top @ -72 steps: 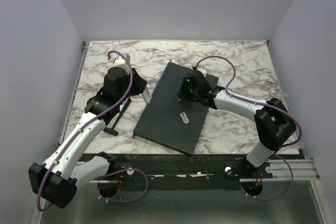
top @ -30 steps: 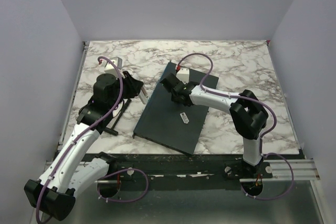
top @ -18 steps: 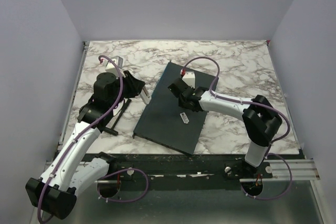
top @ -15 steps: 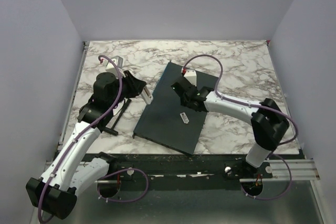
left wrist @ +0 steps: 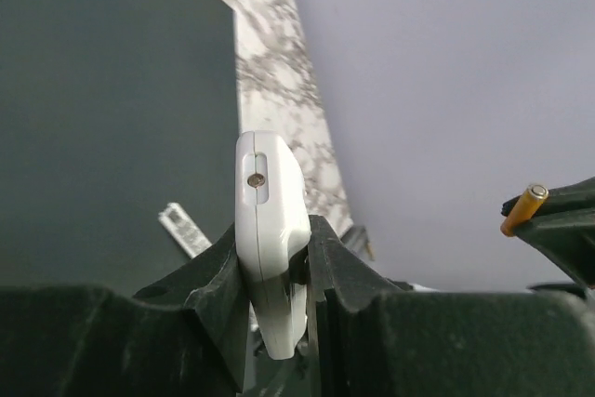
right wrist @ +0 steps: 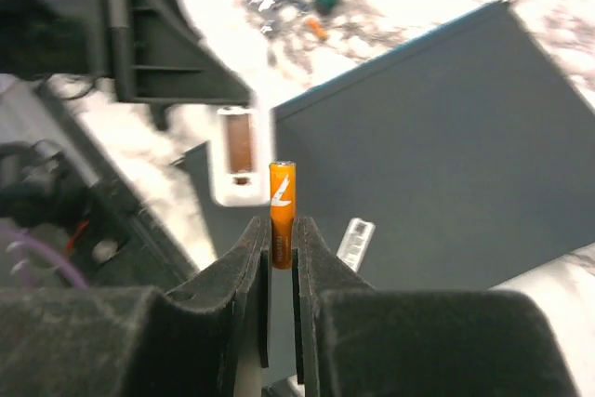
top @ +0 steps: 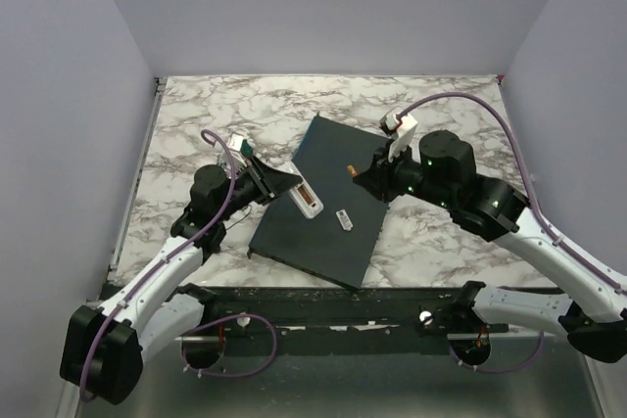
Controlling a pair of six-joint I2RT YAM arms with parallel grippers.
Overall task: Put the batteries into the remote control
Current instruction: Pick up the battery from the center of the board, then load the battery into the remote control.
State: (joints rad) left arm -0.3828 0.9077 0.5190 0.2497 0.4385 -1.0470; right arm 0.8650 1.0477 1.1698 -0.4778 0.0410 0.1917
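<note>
From above, we see the left claw clamped on the white oblong remote control, its long axis slanting across the left edge of the dark matte slab. Through the left wrist, we see the smooth remote edge-on, pointing away. Through the right wrist, the right claw pinches an orange cylindrical battery upright above the slab.

Light is soft and even; the right wrist view blurs and overexposes around the sharp battery.
</note>
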